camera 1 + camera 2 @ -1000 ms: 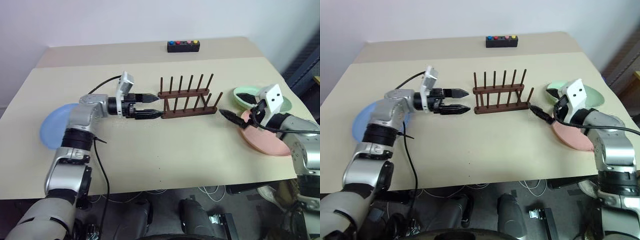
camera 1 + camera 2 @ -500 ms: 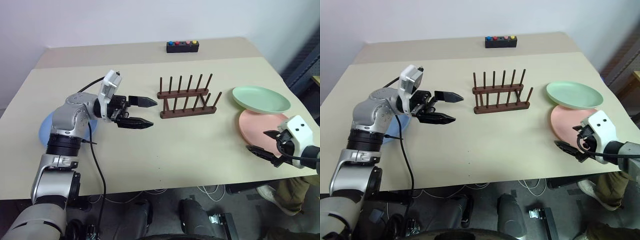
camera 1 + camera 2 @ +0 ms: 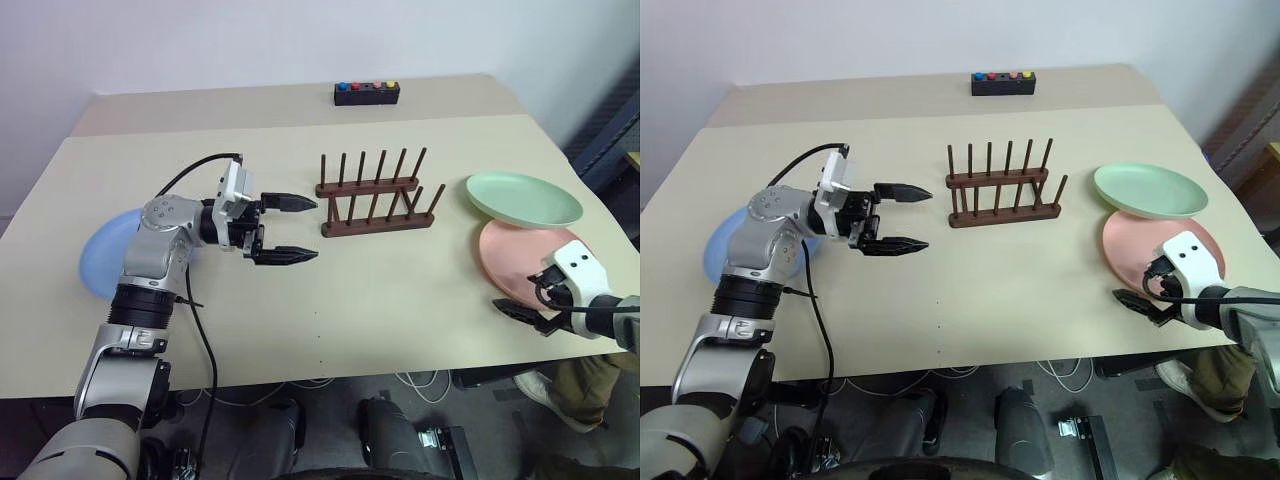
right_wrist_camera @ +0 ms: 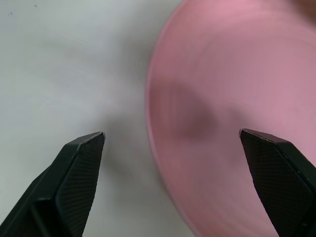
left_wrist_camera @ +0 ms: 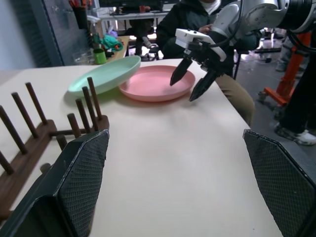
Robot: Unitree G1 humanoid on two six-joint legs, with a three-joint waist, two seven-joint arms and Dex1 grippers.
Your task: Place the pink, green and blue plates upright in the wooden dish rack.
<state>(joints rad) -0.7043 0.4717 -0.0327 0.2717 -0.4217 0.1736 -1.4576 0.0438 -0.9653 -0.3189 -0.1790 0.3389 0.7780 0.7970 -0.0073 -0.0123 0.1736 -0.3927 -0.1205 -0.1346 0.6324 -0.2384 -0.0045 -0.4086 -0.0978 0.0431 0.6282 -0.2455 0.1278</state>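
— Where did the plates lie?

— The blue plate (image 3: 105, 262) lay flat at the table's (image 3: 400, 290) left, partly behind the left arm. The pink plate (image 3: 520, 255) lay flat at the right, near the front edge, and the green plate (image 3: 523, 198) sat just beyond it, its rim seemingly overlapping the pink one's far edge, though I couldn't tell for certain.

— And the wooden dish rack (image 3: 375, 200)?

— Mid-table, pegs bare, no plate in it.

— The grippers?

— The left gripper (image 3: 285, 228) hung just left of the rack, pointing at it, fingers spread, holding nothing. The right gripper (image 3: 1140, 304) hovered at the pink plate's near-left rim, fingers spread either side of that rim.
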